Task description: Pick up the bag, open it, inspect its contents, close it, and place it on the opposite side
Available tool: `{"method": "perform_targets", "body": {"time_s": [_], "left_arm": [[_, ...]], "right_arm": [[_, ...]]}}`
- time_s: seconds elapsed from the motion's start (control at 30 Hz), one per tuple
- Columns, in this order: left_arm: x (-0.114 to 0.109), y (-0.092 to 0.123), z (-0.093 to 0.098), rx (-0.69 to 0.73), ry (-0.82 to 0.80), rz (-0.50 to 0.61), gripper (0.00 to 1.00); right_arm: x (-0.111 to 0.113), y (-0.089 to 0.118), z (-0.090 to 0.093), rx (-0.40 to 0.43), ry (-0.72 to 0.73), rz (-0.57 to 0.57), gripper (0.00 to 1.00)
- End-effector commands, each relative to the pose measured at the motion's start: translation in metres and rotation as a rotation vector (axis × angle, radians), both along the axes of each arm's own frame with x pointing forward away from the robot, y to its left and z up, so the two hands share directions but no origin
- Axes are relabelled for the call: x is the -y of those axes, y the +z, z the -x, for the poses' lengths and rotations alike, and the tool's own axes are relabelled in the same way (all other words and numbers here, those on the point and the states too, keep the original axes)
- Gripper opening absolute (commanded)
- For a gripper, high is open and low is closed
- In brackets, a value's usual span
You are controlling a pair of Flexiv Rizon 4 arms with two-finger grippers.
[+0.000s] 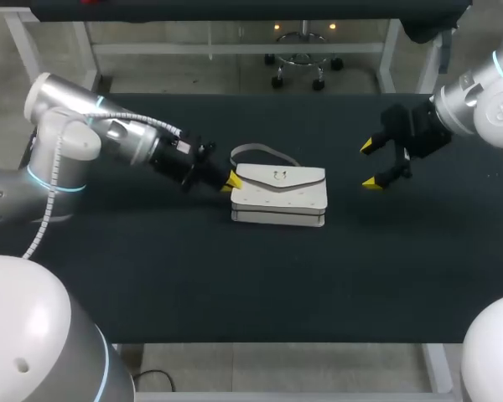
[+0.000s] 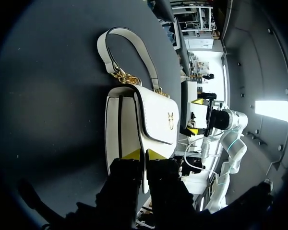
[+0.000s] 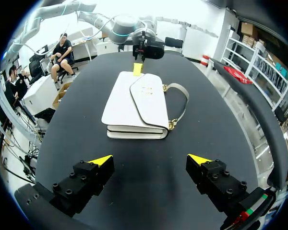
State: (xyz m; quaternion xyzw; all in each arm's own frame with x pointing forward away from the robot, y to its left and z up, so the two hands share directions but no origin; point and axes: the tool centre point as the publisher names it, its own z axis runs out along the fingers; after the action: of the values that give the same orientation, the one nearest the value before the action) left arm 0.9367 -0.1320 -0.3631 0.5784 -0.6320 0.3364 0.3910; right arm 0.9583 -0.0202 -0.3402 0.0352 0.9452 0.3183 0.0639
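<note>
A white handbag (image 1: 281,197) lies flat in the middle of the black table (image 1: 235,285), its flap closed, with a metal clasp (image 1: 278,175) and its strap (image 1: 264,151) arching behind it. My left gripper (image 1: 232,180) is at the bag's left end. In the left wrist view the two yellow fingertips (image 2: 132,154) stand nearly together, pinching the side edge of the front panel of the bag (image 2: 120,129). My right gripper (image 1: 371,164) hovers open to the bag's right, apart from it. From its own wrist view the right gripper (image 3: 151,160) holds nothing, and the bag (image 3: 134,100) lies ahead of it.
The table's front edge (image 1: 260,342) runs along the near side. Dark tabletop (image 1: 427,251) spreads to the bag's right and front. No other objects lie on it.
</note>
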Motion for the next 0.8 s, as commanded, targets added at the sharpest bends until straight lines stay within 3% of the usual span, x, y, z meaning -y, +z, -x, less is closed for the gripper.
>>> {"method": "perform_targets", "body": {"time_s": [0.03,0.37,0.4,0.47,0.5,0.8], "left_arm": [[0.008,-0.006,0.0,0.0,0.005,0.004,0.0],[0.01,-0.006,0.001,0.004,0.019,0.001,0.0],[0.009,-0.005,0.0,0.004,0.022,0.002,0.1],[0.008,-0.004,0.001,0.006,0.027,0.007,0.64],[0.007,-0.003,0.001,0.007,0.029,0.008,0.98],[-0.009,0.016,0.008,0.043,0.041,0.012,1.0]], "right_arm": [[0.0,-0.001,0.0,0.002,-0.001,-0.002,1.0],[0.0,-0.001,0.0,0.002,-0.001,-0.002,1.0],[0.0,-0.001,0.0,0.002,-0.001,-0.002,1.0],[0.0,-0.001,0.0,0.002,-0.001,-0.002,1.0],[0.0,-0.001,0.0,0.002,-0.001,-0.002,1.0],[0.0,-0.001,0.0,0.002,-0.001,-0.002,1.0]]}}
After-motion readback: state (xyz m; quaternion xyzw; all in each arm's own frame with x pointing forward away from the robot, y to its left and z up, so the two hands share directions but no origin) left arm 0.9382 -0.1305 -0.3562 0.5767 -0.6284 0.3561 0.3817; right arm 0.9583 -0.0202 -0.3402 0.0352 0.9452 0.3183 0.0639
